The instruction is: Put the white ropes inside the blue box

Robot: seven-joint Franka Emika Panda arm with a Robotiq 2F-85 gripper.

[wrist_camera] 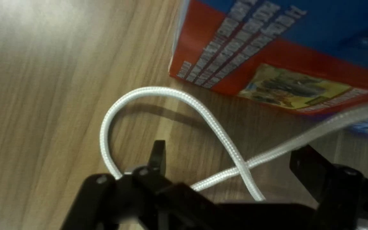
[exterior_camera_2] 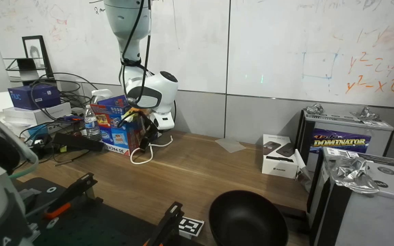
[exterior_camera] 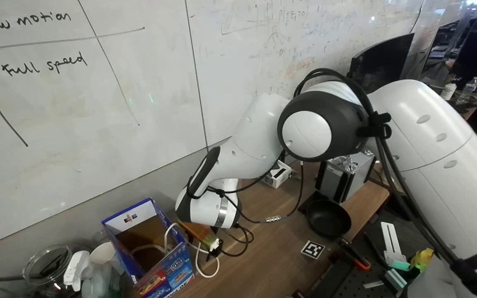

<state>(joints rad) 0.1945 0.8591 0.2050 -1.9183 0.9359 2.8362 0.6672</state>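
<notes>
The blue box (exterior_camera: 174,271) stands open at the top near the whiteboard wall. It shows in both exterior views (exterior_camera_2: 118,135) and at the upper right of the wrist view (wrist_camera: 267,54). The white rope (exterior_camera: 197,265) runs from inside the box over its side to the table, where it lies in a loose loop. The loop also shows in an exterior view (exterior_camera_2: 149,155) and in the wrist view (wrist_camera: 212,119). My gripper (wrist_camera: 230,148) is open beside the box, low over the table. The rope crosses itself between the fingers, not gripped. A short part of the rope is hidden behind the gripper.
A spray bottle (exterior_camera: 93,275) and a clear round container (exterior_camera: 48,265) stand beside the box. A water bottle (exterior_camera_2: 91,123) stands near it. A black pan (exterior_camera_2: 248,218), a white phone box (exterior_camera_2: 279,157) and grey devices (exterior_camera_2: 361,198) stand farther along the table.
</notes>
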